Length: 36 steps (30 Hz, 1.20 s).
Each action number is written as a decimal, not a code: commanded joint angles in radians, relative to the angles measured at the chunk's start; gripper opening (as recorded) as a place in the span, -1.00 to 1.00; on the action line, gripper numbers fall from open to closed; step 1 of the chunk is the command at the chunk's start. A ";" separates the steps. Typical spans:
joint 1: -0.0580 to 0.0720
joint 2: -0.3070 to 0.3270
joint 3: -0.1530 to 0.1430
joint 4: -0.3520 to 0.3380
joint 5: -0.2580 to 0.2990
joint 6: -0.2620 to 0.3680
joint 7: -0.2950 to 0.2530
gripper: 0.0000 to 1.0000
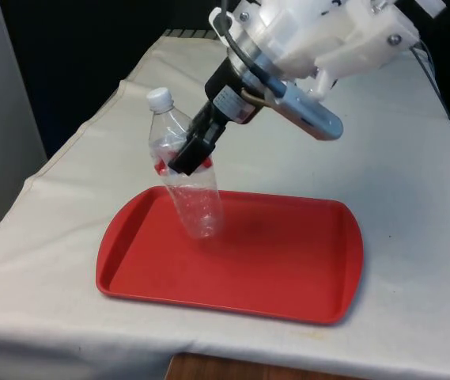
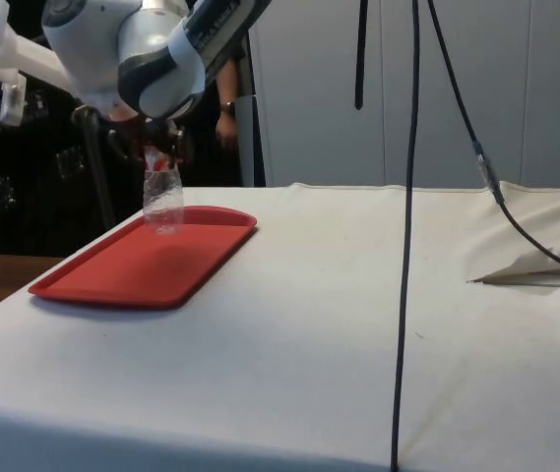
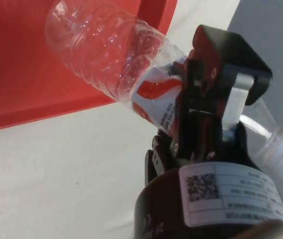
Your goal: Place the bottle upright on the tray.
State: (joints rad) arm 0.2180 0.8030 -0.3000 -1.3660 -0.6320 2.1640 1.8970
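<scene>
Person (image 2: 226, 103) (behind arm) mostly hidden.

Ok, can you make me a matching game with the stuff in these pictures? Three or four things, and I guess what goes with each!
Things:
1. bottle
2. cap
3. tray
4. hand

Descriptions:
A. red, flat on the cloth
B. black, shut around the bottle's label
C. clear, tilted, bottom end over the tray
D. white, at the very top of the bottle

Pairs: 1-C, 2-D, 3-A, 4-B
</scene>
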 commanded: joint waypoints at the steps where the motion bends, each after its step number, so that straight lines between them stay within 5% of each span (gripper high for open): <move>1: 0.007 0.008 -0.005 0.008 -0.006 -0.006 0.011 -0.73; 16: 0.013 0.057 0.053 0.072 -0.144 -0.103 0.116 -0.73; 36: 0.013 0.088 0.091 0.091 -0.191 -0.138 0.172 -0.73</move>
State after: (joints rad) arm 0.2280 0.8850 -0.2080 -1.2820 -0.8240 2.0280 2.0640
